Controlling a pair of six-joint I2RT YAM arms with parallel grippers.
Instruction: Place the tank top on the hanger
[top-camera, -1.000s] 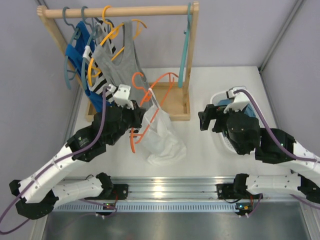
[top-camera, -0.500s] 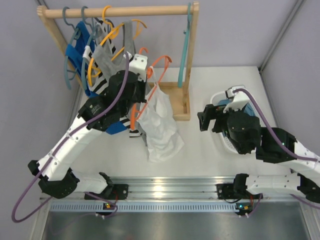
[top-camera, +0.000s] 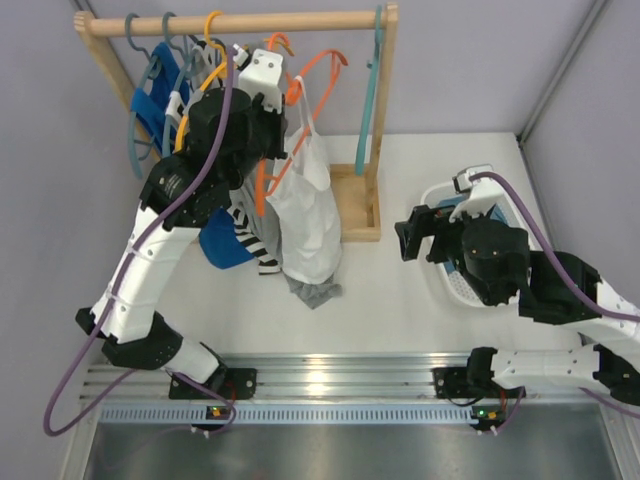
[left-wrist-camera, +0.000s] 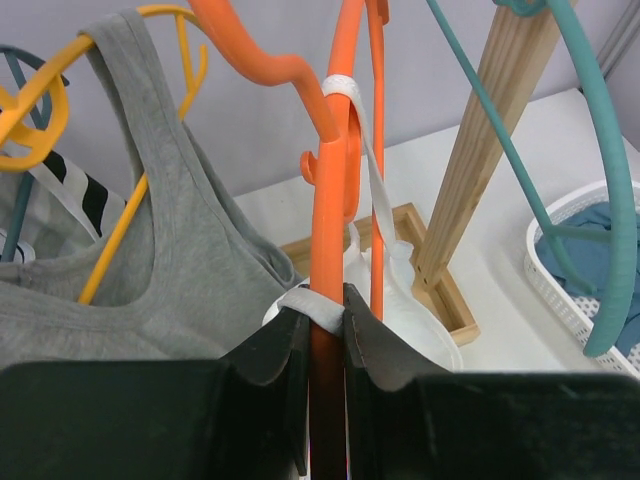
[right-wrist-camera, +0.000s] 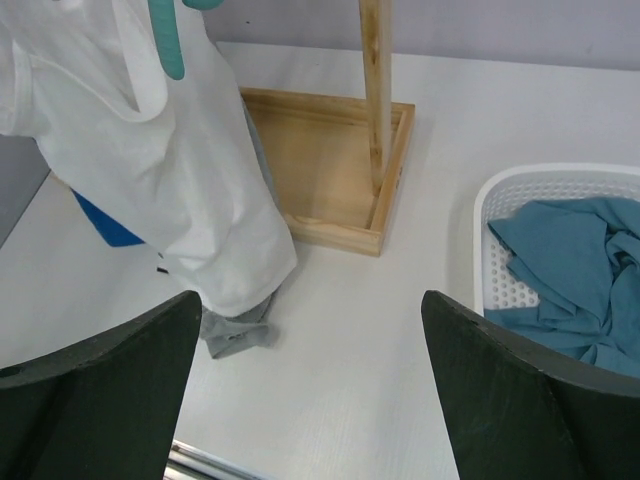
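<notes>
The white tank top (top-camera: 305, 215) hangs by its straps from the bright orange hanger (top-camera: 318, 68). My left gripper (top-camera: 282, 108) is raised close under the wooden rail and is shut on the hanger. In the left wrist view the fingers (left-wrist-camera: 327, 300) clamp the orange bar (left-wrist-camera: 338, 180) with a white strap (left-wrist-camera: 372, 170) pinched against it. The top's body (right-wrist-camera: 150, 170) hangs down to just above the table. My right gripper (right-wrist-camera: 310, 330) is open and empty over bare table, beside the basket in the top view (top-camera: 415, 235).
The wooden rack (top-camera: 250, 22) holds a grey tank top (left-wrist-camera: 170, 260) on a yellow-orange hanger, teal hangers (top-camera: 370, 90), and blue and striped garments (top-camera: 250, 235). Its tray base (right-wrist-camera: 340, 165) lies behind. A white basket (right-wrist-camera: 500, 200) with a teal-blue garment sits right.
My left arm has lifted the orange hanger with the white top off the table, up and back toward the rail. The top now hangs freely. The right arm has not moved.
</notes>
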